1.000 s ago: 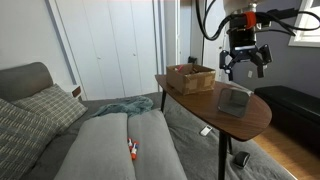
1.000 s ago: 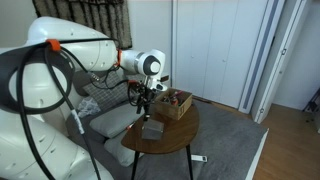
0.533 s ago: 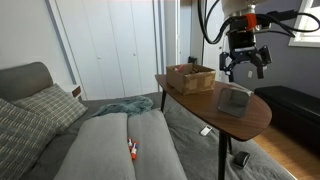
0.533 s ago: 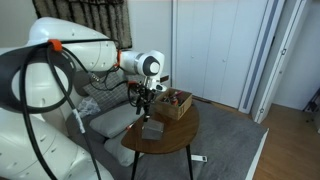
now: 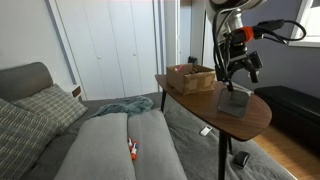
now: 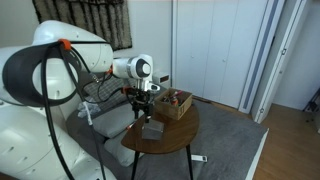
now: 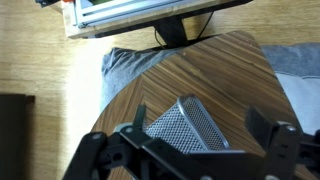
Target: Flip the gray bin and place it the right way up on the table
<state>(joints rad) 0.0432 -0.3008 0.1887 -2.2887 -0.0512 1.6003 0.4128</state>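
Observation:
The gray bin [image 5: 235,100] is a small metal-mesh box that stands on the oval wooden table [image 5: 205,103], near the middle. It also shows in an exterior view [image 6: 152,129] and in the wrist view [image 7: 185,130], where a flat mesh side faces the camera. I cannot tell from the frames where its mouth points. My gripper [image 5: 238,70] hangs open just above the bin. In the wrist view the gripper [image 7: 200,120] has one finger on each side of the bin without touching it. It also shows in an exterior view [image 6: 143,108].
A brown cardboard box [image 5: 190,77] stands on the far end of the table, close to the bin; it also shows in an exterior view [image 6: 176,103]. A gray sofa [image 5: 110,145] with cushions lies beside the table. A dark bench [image 5: 295,105] stands behind it.
The gripper has come down over the bin, and the arm above it has turned. The bin and the cardboard box have not moved.

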